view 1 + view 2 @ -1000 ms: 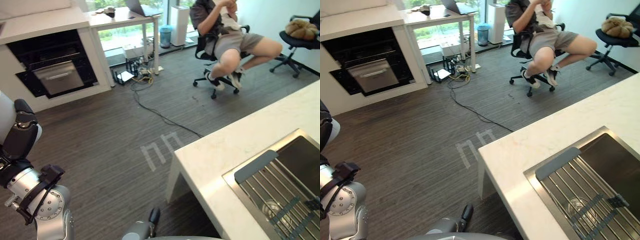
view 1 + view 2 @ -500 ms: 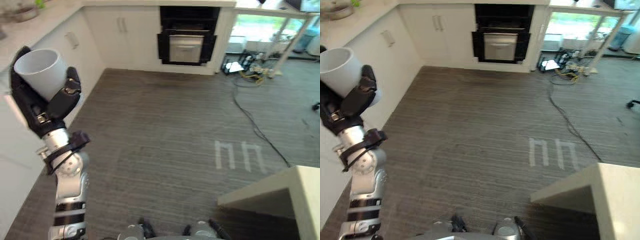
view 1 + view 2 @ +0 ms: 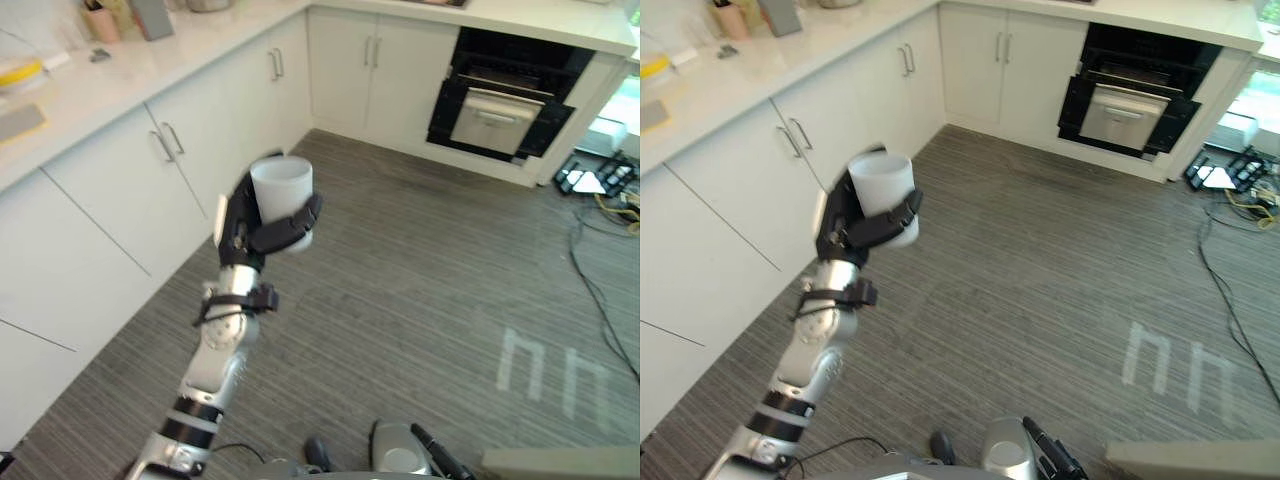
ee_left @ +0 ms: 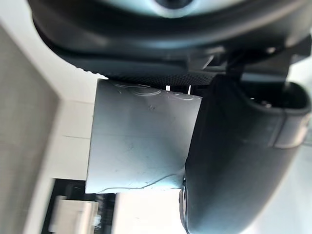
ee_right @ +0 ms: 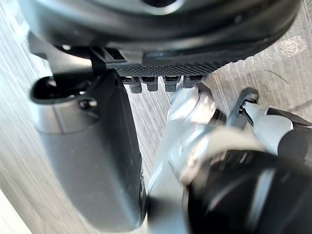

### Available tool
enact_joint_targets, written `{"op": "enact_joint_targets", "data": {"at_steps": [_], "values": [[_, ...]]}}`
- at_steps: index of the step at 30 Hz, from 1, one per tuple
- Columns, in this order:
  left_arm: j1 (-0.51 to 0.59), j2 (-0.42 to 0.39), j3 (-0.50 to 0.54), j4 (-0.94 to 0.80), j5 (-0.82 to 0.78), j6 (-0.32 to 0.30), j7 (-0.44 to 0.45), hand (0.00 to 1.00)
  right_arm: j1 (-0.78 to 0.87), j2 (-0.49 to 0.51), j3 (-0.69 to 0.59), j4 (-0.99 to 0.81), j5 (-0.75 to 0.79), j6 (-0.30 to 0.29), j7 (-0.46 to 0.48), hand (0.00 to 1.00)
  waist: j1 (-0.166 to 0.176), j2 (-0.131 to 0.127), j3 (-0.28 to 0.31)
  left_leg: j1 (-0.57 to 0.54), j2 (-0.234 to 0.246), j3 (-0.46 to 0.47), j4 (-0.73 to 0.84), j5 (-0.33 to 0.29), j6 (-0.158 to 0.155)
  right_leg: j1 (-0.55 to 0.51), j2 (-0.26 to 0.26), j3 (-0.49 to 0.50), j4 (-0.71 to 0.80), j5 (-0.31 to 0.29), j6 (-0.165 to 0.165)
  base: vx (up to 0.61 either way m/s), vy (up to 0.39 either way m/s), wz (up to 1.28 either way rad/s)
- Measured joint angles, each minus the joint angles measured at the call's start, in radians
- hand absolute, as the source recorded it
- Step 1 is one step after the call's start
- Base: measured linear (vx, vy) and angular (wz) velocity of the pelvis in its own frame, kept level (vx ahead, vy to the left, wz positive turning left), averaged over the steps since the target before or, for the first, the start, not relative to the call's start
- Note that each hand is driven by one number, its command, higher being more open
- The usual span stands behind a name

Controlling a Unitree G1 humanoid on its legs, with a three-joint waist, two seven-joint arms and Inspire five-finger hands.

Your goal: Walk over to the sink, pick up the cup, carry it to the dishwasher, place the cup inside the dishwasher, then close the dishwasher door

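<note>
White cup (image 3: pixel 283 190), upright and seemingly empty, is sitting in the left hand (image 3: pixel 240 228), whose fingers are wrapping its wall and clamping it above the grey floor (image 3: pixel 420 290), beside white cabinets (image 3: pixel 110 200). The carrying step is judged to be running; next, the robot is probably needing to approach the black built-in appliance (image 3: pixel 500 100), presumably the dishwasher, keeping the cup level. Right hand (image 5: pixel 87 161): finger state cannot be told. A pinkish holder (image 3: pixel 101 22) on the counter (image 3: pixel 150 70) is holding dark items, too small to name.

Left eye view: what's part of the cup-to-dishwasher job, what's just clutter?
Job: cup, left hand curled round it, black built-in appliance, probably the dishwasher.
Clutter: worktop containers, yellow item, floor cables, tape marks.
</note>
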Motion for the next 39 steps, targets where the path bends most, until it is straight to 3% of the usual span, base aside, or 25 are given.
{"op": "enact_joint_targets", "data": {"at_steps": [3, 10, 15, 25, 31, 35, 36, 37, 39], "values": [[0.016, 0.022, -0.074, -0.001, 0.000, 0.027, -0.070, 0.00, -0.041, -0.017, 0.027, 0.021, 0.013, 0.032, -0.024, 1.00, 0.027, -0.002, -0.002, 0.023, 0.018, 0.018, -0.001, 0.003, 0.002, 0.054, 0.024, 0.000, -0.078, 0.026, 0.005, 0.16, -0.010, -0.13], [0.025, 0.044, -0.108, -0.002, -0.013, 0.079, -0.148, 0.00, -0.069, -0.014, 0.030, 0.025, 0.053, 0.041, -0.026, 1.00, 0.019, 0.008, -0.019, 0.068, 0.042, 0.068, -0.027, -0.018, -0.034, 0.113, 0.062, 0.051, -0.176, 0.054, 0.000, 0.12, -0.001, -0.28], [0.077, 0.049, -0.108, -0.002, -0.030, 0.077, -0.200, 0.00, -0.068, -0.012, 0.030, 0.031, 0.052, 0.051, -0.024, 1.00, 0.006, 0.012, -0.022, 0.111, 0.058, 0.130, -0.059, -0.028, -0.051, 0.130, 0.090, 0.107, -0.209, 0.068, -0.004, 0.04, -0.015, -0.41], [0.115, 0.049, -0.104, 0.001, -0.030, 0.022, -0.184, 0.00, -0.027, -0.011, -0.003, 0.052, 0.049, 0.035, -0.007, 1.00, -0.009, 0.041, -0.034, 0.140, 0.086, 0.230, -0.055, -0.043, -0.076, 0.129, 0.128, 0.187, -0.242, 0.106, -0.013, -0.04, -0.041, -0.30], [0.115, 0.036, -0.104, 0.001, -0.008, 0.017, -0.142, 0.00, 0.004, -0.005, 0.002, 0.058, 0.047, 0.010, 0.018, 1.00, -0.025, 0.042, -0.033, 0.147, 0.109, 0.284, -0.036, -0.049, -0.085, 0.129, 0.152, 0.230, -0.263, 0.140, -0.021, -0.07, -0.091, -0.30], [0.115, 0.016, -0.105, 0.013, 0.013, 0.016, -0.143, 0.00, 0.029, -0.002, 0.009, 0.051, 0.052, -0.001, 0.027, 1.00, -0.032, 0.043, -0.032, 0.149, 0.126, 0.309, -0.029, -0.054, -0.094, 0.125, 0.153, 0.197, -0.272, 0.140, -0.024, -0.06, -0.100, -0.15], [0.115, 0.011, -0.105, 0.013, 0.019, 0.015, -0.143, 0.00, 0.038, -0.001, 0.010, 0.039, 0.052, -0.003, 0.027, 1.00, -0.025, 0.043, -0.032, 0.150, 0.132, 0.325, -0.028, -0.062, -0.103, 0.118, 0.149, 0.167, -0.268, 0.140, -0.029, -0.03, -0.052, -0.14], [0.035, -0.040, -0.107, 0.013, 0.030, 0.005, -0.124, 0.00, 0.117, 0.048, 0.010, -0.020, 0.052, -0.023, 0.035, 1.00, 0.021, -0.012, -0.086, 0.153, 0.168, 0.345, 0.005, -0.073, -0.118, 0.108, 0.162, 0.119, -0.236, 0.142, -0.054, -0.03, -0.031, -0.11], [0.035, -0.040, -0.107, 0.013, 0.030, 0.005, -0.124, 0.00, 0.117, 0.048, 0.010, -0.020, 0.052, -0.023, 0.035, 1.00, 0.021, -0.012, -0.086, 0.153, 0.168, 0.345, 0.005, -0.073, -0.118, 0.108, 0.162, 0.118, -0.236, 0.142, -0.054, 0.00, 0.000, 0.00]]}}
